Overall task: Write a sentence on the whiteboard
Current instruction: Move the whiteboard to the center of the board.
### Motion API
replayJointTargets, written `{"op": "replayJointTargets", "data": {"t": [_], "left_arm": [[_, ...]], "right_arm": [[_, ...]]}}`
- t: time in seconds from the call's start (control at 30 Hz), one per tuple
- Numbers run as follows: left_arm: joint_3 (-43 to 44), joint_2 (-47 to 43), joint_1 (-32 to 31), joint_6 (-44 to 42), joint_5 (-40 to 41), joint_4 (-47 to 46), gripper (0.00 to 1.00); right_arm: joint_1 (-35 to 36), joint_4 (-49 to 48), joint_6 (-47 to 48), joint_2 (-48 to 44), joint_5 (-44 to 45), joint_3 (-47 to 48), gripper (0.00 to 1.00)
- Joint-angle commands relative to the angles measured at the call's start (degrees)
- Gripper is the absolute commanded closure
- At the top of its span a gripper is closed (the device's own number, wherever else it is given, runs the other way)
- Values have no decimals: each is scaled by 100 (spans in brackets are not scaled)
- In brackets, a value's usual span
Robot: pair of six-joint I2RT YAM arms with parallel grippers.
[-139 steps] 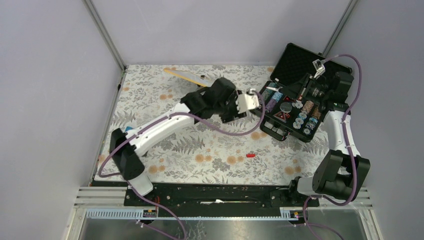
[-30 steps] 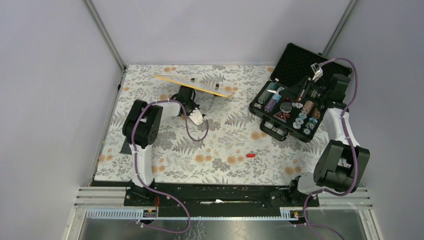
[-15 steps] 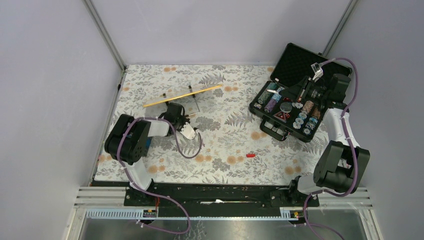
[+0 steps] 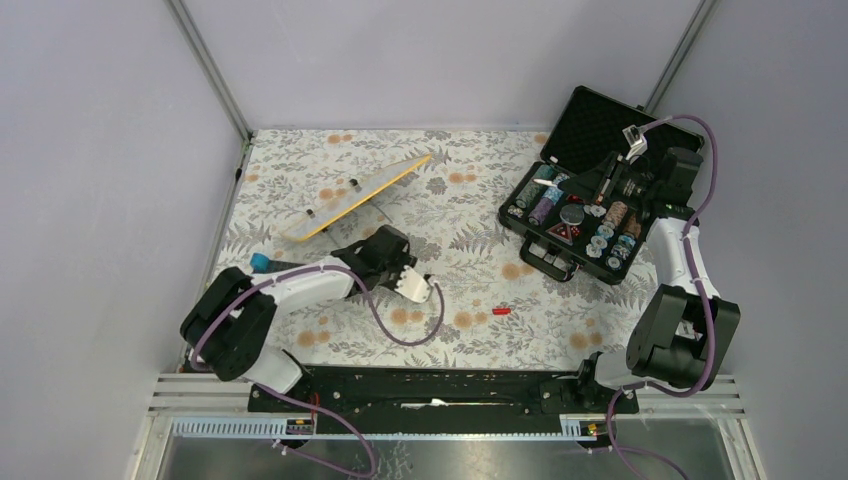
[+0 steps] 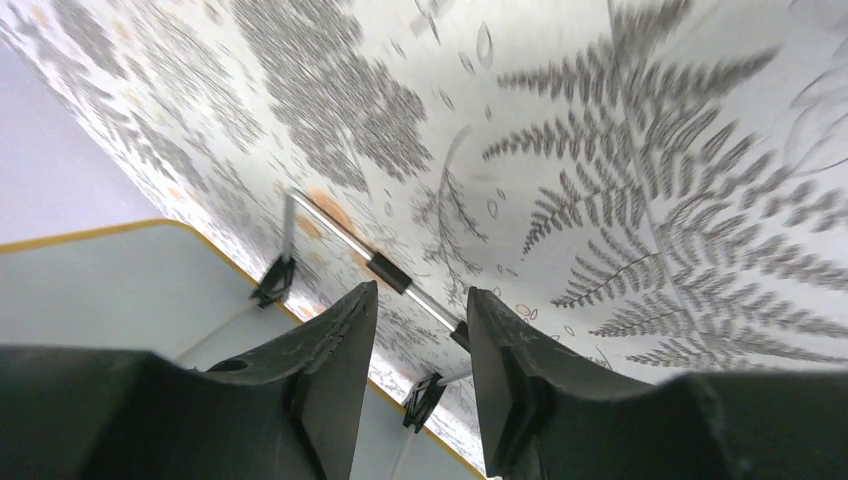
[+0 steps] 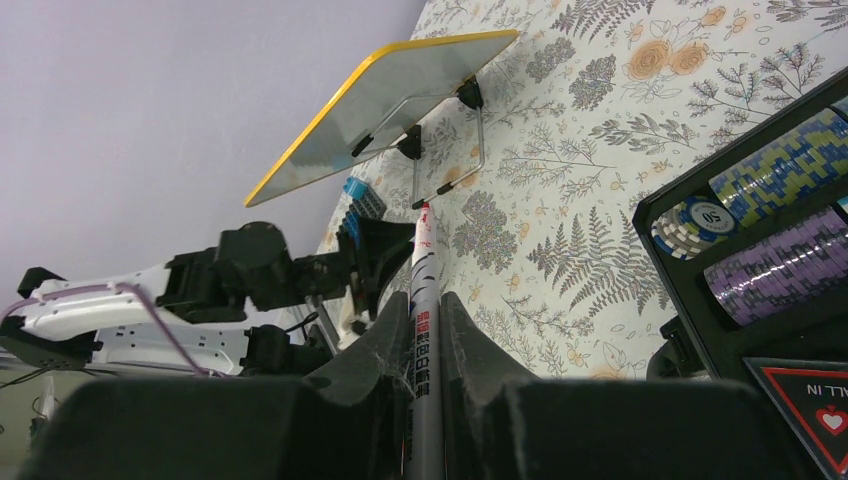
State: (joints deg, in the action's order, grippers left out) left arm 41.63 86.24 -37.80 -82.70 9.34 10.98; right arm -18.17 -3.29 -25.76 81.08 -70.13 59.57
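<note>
The left arm lies low and stretched out from the near-left corner of the table [image 4: 460,340] toward its middle, forearm close to the floral cloth. The left gripper [image 4: 425,288] has its fingers [image 5: 340,340] apart with nothing between them. The right arm rises at the right edge, elbow bent, wrist over the open black case [image 4: 590,120]. The right gripper [image 6: 425,345] is clamped on a marker [image 6: 422,290] pointing leftward. The barrel's red and black print is too small to read. The whiteboard [image 4: 355,195] stands tilted on its wire stand [image 5: 400,280] toward the far-left corner.
</note>
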Motion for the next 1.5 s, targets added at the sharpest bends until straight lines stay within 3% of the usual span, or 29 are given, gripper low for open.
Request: {"op": "replayJointTargets", "data": {"t": [0.0,0.13,0.23,0.27,0.37,0.47,0.67,0.8,1.03,1.47], "left_arm": [[897,-452,-600,1674,-383,1527,55],[2090,-616,-1055,2790,-1458,2784,54],[3513,-524,-1005,3899,-1905,3248,55],[4085,-398,-829,4171,-2007,3421,55],[5934,210,529,4965,-2645,4008,56],[6993,772,1797,5255,-2894,4393,57],[7038,1605,3815,5260,-2850,4015,56],[7124,2366,4596,5024,-2960,3821,54],[6994,3352,4799,4637,-2654,3364,54],[6664,4180,4694,4132,-3137,3192,54]], "right_arm": [[-11,-84,62,-230,-192,11,100],[-11,-91,56,-265,-211,-3,100],[-6,-95,46,-277,-211,-22,100],[-5,-106,45,-281,-212,-23,100],[-2,-110,31,-295,-212,-31,100],[13,-102,43,-334,-193,-42,100],[42,-93,47,-329,-177,-59,100],[68,-78,69,-317,-151,-72,100],[119,72,164,-265,-81,-49,100],[148,249,308,-289,-3,-71,100]]}}
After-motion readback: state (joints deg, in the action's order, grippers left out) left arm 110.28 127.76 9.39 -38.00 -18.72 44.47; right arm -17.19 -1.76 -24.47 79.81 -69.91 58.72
